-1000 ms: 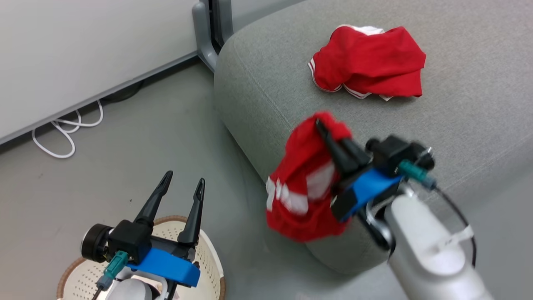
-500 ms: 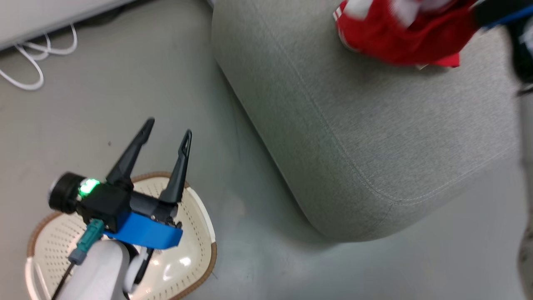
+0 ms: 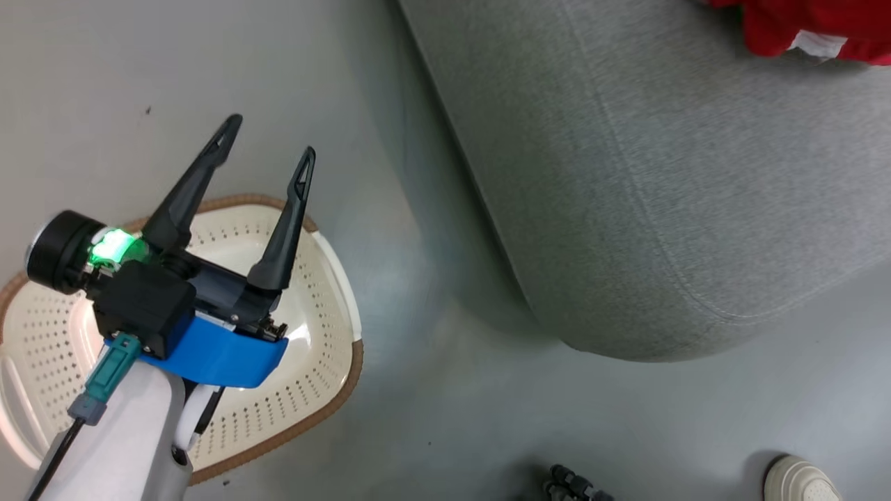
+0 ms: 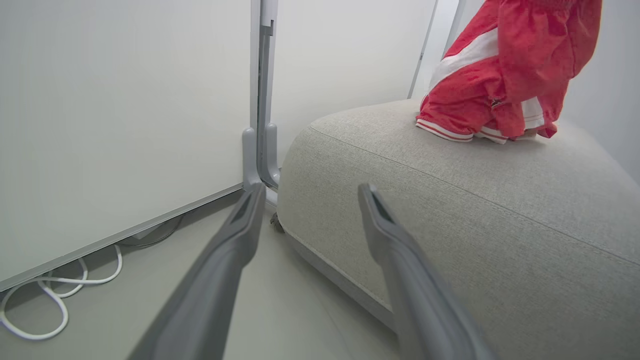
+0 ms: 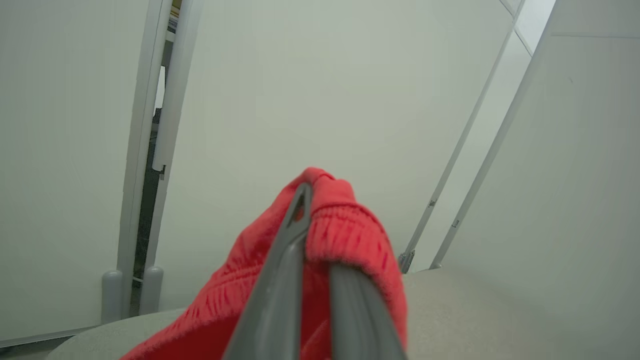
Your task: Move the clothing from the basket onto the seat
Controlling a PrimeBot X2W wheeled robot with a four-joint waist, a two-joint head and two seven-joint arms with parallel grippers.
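Your left gripper (image 3: pixel 271 138) hovers just above the basket (image 3: pixel 357 365), its two dark fingers spread apart and holding nothing. The part of the basket you can see around and beneath that gripper is bare white plastic with no red fabric in it. A patch of its bottom is hidden behind the gripper's own body.

Ahead and to the right of the left gripper is the seat (image 3: pixel 661 174), a wide grey cushion. From the left wrist, the clothing (image 4: pixel 480 100) shows as a red-and-white heap well beyond the fingertips. Its lower part rests on the seat and its upper part hangs from above.

Your right gripper (image 5: pixel 315 215) is clamped tight on a red elastic hem, with the seat directly below its fingers.

By my reading, one garment is delivered and the second is over the seat but not yet let go. What remains looks like lowering it, releasing it and pulling the right gripper clear.
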